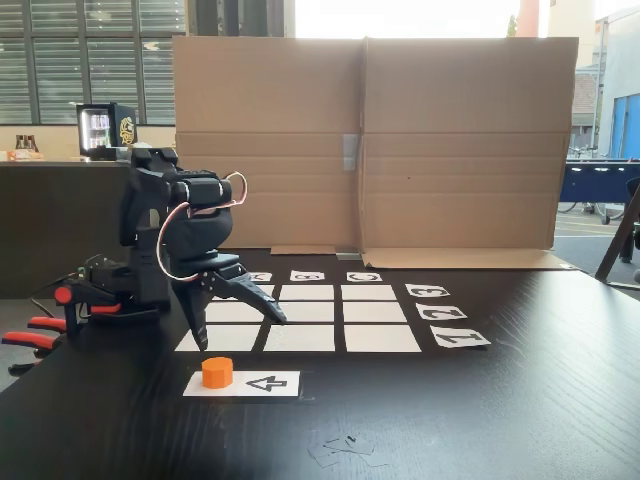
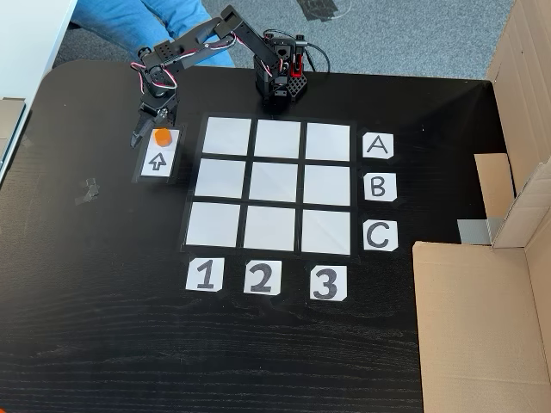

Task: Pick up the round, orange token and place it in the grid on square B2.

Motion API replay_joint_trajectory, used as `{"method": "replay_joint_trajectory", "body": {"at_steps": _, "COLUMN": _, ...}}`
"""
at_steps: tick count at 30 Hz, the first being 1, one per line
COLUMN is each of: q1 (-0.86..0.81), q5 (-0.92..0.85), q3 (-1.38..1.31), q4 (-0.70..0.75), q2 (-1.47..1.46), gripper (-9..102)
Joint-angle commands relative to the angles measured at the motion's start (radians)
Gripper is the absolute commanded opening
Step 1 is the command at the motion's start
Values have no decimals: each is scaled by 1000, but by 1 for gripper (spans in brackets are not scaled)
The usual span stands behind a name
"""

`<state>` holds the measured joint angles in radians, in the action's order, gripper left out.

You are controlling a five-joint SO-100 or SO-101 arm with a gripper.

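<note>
Right now, claw: the gripper hangs low over the dark table, its black fingers spread wide apart and holding nothing, tips pointing down and forward in a fixed view.
Same claw from above: in a fixed view the gripper sits right over the upper end of the arrow card, fingers straddling that end.
Token: the orange token stands upright on the arrow card, just below and in front of the open fingertips; seen from above, the token lies between the fingers, though whether either finger touches it I cannot tell.
Arrow: printed on the card, pointing toward the token and the claw.
Grid: the grid lies beside the claw, to its right in the view from above, all nine white cells bare.
Square B2: square B2, the centre cell, sits well apart from the claw, with a column of cells between.
Labels: letters A, B, C and numbers 1, 2, 3 edge the grid on the sides away from the claw.
Backdrop: a cardboard wall stands beyond the grid, far behind the claw.
</note>
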<state>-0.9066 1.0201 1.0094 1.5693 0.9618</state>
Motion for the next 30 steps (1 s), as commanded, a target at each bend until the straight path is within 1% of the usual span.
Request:
{"method": "replay_joint_trajectory", "body": {"at_steps": 1, "q1": 11, "q5": 11, "q3": -55, "q4": 6, "q2": -8, "gripper": 66}}
{"method": "replay_joint_trajectory", "body": {"at_steps": 9, "q1": 3, "q5": 17, "q3": -121, "q4": 6, "q2": -78, "gripper": 66}}
{"method": "replay_joint_trajectory", "body": {"at_steps": 19, "q1": 17, "q5": 20, "q3": -130, "q4": 6, "q2": -103, "gripper": 65}}
{"method": "replay_joint_trajectory", "body": {"at_steps": 20, "q1": 17, "q5": 20, "q3": -130, "q4": 6, "q2": -104, "gripper": 61}}
{"method": "replay_joint_trajectory", "body": {"at_steps": 21, "q1": 17, "q5": 20, "q3": -133, "q4": 6, "q2": -106, "gripper": 54}}
{"method": "replay_joint_trajectory", "body": {"at_steps": 22, "q1": 18, "q5": 20, "q3": -135, "q4": 6, "q2": -107, "gripper": 41}}
{"method": "replay_joint_trajectory", "body": {"at_steps": 23, "q1": 18, "q5": 20, "q3": -141, "q4": 6, "q2": -110, "gripper": 20}}
{"method": "replay_joint_trajectory", "body": {"at_steps": 24, "q1": 20, "q5": 17, "q3": -149, "q4": 6, "q2": -114, "gripper": 2}}
{"method": "replay_joint_trajectory", "body": {"at_steps": 25, "q1": 20, "q5": 20, "q3": -150, "q4": 6, "q2": -117, "gripper": -1}}
{"method": "replay_joint_trajectory", "body": {"at_steps": 30, "q1": 14, "q5": 51, "q3": -176, "q4": 6, "q2": -141, "gripper": -1}}
